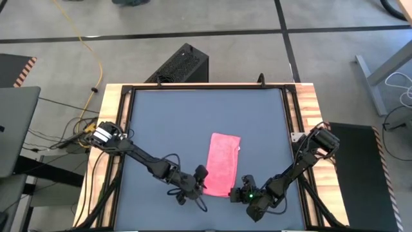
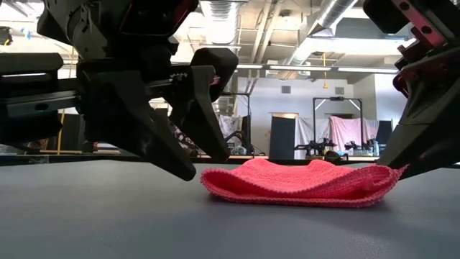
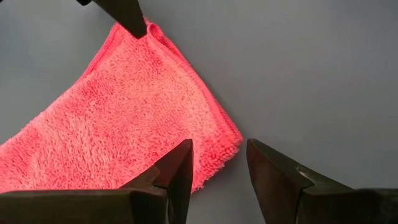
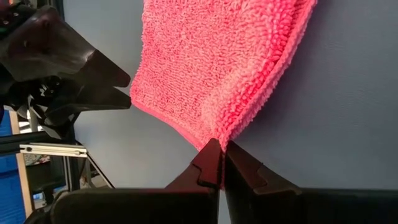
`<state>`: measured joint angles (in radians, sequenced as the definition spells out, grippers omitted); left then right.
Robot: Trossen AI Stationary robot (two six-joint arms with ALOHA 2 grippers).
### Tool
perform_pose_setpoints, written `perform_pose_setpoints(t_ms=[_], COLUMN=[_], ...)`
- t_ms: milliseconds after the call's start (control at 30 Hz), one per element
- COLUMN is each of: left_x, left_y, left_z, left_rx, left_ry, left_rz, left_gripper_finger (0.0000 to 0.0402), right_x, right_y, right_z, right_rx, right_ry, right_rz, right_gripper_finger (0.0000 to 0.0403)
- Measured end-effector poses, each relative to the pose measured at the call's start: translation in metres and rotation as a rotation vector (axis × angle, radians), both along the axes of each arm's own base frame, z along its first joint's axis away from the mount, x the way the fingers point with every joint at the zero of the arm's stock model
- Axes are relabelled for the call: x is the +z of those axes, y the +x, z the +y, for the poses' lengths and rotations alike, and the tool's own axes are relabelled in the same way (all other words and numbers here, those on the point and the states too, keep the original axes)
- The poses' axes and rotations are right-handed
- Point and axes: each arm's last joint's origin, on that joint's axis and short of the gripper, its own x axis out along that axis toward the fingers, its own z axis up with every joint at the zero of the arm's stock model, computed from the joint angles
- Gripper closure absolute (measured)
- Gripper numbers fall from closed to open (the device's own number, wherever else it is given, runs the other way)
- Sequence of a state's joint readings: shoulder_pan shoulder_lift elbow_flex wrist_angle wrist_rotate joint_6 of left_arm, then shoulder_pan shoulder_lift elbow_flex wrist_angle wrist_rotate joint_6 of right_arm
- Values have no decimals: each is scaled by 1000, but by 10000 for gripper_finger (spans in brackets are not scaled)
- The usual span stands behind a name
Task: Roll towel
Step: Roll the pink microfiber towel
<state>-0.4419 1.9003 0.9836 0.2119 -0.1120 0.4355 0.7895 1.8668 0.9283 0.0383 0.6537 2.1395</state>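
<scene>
1. Filling most of the high view, the dark grey table (image 1: 193, 116) sits inside a wooden frame (image 1: 109, 116), with grey floor around it, a black box (image 1: 183, 64) behind its far edge and a yellow cable (image 1: 90, 48) trailing across the floor at the left
2. Reaching in from the left edge, the left arm (image 1: 138, 154) stretches low over the near part of the table; the right arm (image 1: 296, 164) comes in from the right edge the same way
3. Lying on the table near the front edge and a little right of the middle, the towel (image 1: 223, 162) is a long pink strip running front to back; the low view shows it mounded and doubled over, flat on the surface
4. Standing at the towel's near left corner, the left gripper (image 3: 217, 168) has its fingers (image 3: 174, 171) parted with a clear gap; one finger lies over the towel's edge, the other over bare table, and nothing is pinched between them
5. Sitting at the towel's near right corner, the right gripper (image 4: 219, 163) has its fingers (image 4: 208, 165) pressed together, pinching that corner of the cloth
</scene>
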Motion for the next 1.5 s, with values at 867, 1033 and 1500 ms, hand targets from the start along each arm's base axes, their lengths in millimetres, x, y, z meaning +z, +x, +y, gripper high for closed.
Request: perform_pose_setpoints(t_ms=[867,1033,1500], left_x=[-16,-15,5], left_y=[4,2,-3], left_z=[2,3,2], left_rx=[130,182,308], left_ry=[-121,-124,-377], left_rz=[66,82,151], left_gripper_finger=[397,401,401], right_x=[2,2,-1], right_y=[2,2,-2], right_z=[1,1,-1], right_rx=[-7,-5,3], right_ry=[23,21,-19], right_rz=[-22,-22,24], right_gripper_finger=[367,367,358])
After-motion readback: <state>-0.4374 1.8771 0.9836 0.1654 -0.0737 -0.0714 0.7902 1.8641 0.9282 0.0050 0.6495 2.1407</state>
